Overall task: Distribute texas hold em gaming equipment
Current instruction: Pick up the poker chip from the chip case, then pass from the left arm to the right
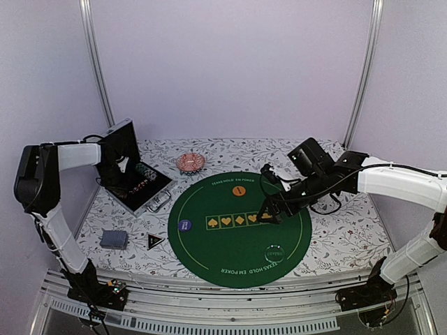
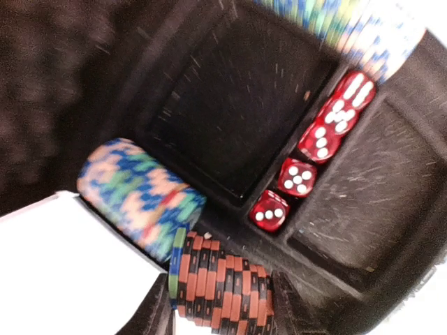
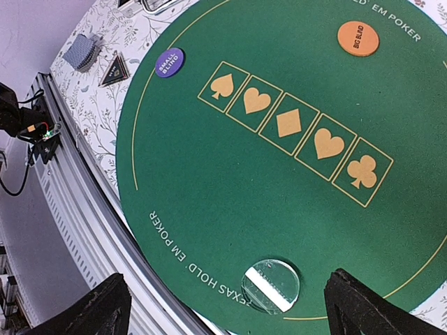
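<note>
1. Your left tool (image 2: 220, 310) is down in the black case (image 2: 230, 105). Its fingers (image 2: 150, 314) stand one at each end of the row of red-and-black chips (image 2: 223, 279). They already press on the row.
2. Your right tool (image 3: 227, 293) is spread wide with nothing between its fingers. It hangs over the green mat (image 1: 230, 244), near the printed suit boxes.
3. Most of the chips sit in the case at the left rear of the desk (image 1: 335, 237):
   - The blue-striped chips (image 2: 140, 195) lie just beside the red row.
   - A paler row runs along the far wall.
   - The red dice (image 2: 297, 178) sit in the centre slot.
4. The other pieces are spread out:
   - The card deck (image 1: 114, 239) lies on the desk at front left, off the mat.
   - The orange Big Blind button (image 3: 357, 38) and the purple Small Blind button (image 3: 170, 62) lie on the mat.
   - A clear disc (image 3: 271, 286) lies at the mat's near edge.
5. The chips look like hard, smooth discs, light singly but solid as a row.
   - A row lifted on edge is held only by pressure at its ends.
   - Grip squarely on the two flat end faces — a loose or skewed squeeze would likely let the middle buckle and spill.
6. The cards should be thin, slick and bendy. Take the deck by its long edges, since a single card lying flat on cloth gives little to catch.
7. The surfaces differ:
   - The mat looks matte and felt-like.
   - The case lining is dark, moulded and scuffed.
   - The dice are glossy with white pips.
   - The desk wears a floral cloth.
</note>
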You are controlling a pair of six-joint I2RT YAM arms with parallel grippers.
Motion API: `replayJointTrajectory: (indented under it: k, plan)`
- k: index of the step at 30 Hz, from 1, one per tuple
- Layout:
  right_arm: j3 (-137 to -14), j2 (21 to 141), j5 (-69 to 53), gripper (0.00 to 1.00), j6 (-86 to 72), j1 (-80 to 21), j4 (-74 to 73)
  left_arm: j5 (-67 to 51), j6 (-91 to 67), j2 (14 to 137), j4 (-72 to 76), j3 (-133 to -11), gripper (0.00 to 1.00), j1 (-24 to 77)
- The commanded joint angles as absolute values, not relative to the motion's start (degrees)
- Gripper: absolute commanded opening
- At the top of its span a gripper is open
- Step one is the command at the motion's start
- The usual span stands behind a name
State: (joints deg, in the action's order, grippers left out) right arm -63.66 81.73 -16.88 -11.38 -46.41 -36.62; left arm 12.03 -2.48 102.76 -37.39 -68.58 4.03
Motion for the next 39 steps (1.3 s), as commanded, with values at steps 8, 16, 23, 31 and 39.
replayJointTrajectory:
  k: [8, 16, 23, 31, 39]
  plan:
    - [-73.0, 84.2, -17.0, 0.99, -11.9, -46.0, -39.1, -2.8, -6.9, 82.6, -32.7, -69.9, 0.00, 5.2]
    - [-85.0, 91.6, -11.1, 0.99, -12.9, -48.5, -39.2, -23.3, -18.3, 79.9, -21.2, -67.5, 0.00, 13.0]
    - [-99.9, 103.4, -0.1, 0.99, -6.0, -54.9, -41.3, -36.5, -31.9, 82.8, -5.0, -61.5, 0.00, 21.5]
    - [-103.7, 110.0, 2.5, 0.99, 3.6, -56.5, -34.9, -43.3, -41.4, 90.4, 4.5, -60.6, 0.00, 25.5]
    - [-104.3, 114.8, 2.0, 0.92, 10.4, -54.6, -29.0, -46.5, -51.5, 96.4, 14.7, -59.8, 0.00, 27.8]
